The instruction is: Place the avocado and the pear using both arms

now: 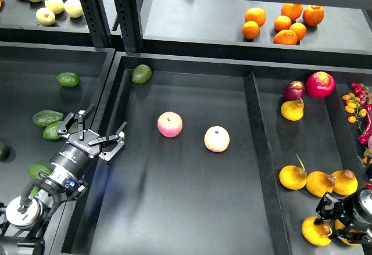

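Note:
Several dark green avocados lie in the left bin. Two elongated ones [47,117] [53,130] lie just left of my left gripper [96,132]. That gripper is open and empty, above the wall between the left and middle bins. A smaller, lighter green avocado [141,73] lies at the back of the middle bin. Orange-yellow pears [320,183] lie in the right bin. One pear [314,232] lies against my right gripper [333,220] at the bottom right. That gripper is dark and partly cut off, so I cannot tell whether it holds the pear.
Two pink-and-yellow apples [170,124] [217,139] lie in the middle bin [174,208]. Oranges [283,22] sit on the back shelf. A red apple [321,83] is in the right bin and chillies are beyond its right wall. Raised walls [264,168] divide the bins.

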You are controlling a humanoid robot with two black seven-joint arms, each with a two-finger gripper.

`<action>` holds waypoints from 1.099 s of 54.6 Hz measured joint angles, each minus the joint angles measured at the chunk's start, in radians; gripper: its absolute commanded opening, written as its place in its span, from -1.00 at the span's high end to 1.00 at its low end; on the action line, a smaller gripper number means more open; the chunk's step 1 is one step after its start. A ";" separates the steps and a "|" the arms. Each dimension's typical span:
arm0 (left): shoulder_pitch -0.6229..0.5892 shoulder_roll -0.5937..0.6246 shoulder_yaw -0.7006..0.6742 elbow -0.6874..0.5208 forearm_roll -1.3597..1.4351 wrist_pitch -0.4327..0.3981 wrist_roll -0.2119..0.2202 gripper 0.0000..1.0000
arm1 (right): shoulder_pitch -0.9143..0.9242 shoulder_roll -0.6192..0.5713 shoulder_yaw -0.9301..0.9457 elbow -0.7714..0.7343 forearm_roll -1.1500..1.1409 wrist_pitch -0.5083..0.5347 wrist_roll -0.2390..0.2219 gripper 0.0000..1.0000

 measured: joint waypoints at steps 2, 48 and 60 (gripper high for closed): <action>0.001 0.000 0.000 0.000 0.000 0.000 0.000 -0.97 | 0.003 -0.003 0.000 0.002 0.000 0.000 0.000 -0.98; 0.002 0.000 0.010 0.000 0.000 0.000 0.000 -0.97 | 0.102 -0.013 0.227 0.059 0.360 0.000 0.000 -0.99; 0.011 0.000 0.009 -0.001 0.000 0.000 0.000 -0.97 | -0.020 0.070 0.469 0.067 0.494 0.000 0.000 -0.99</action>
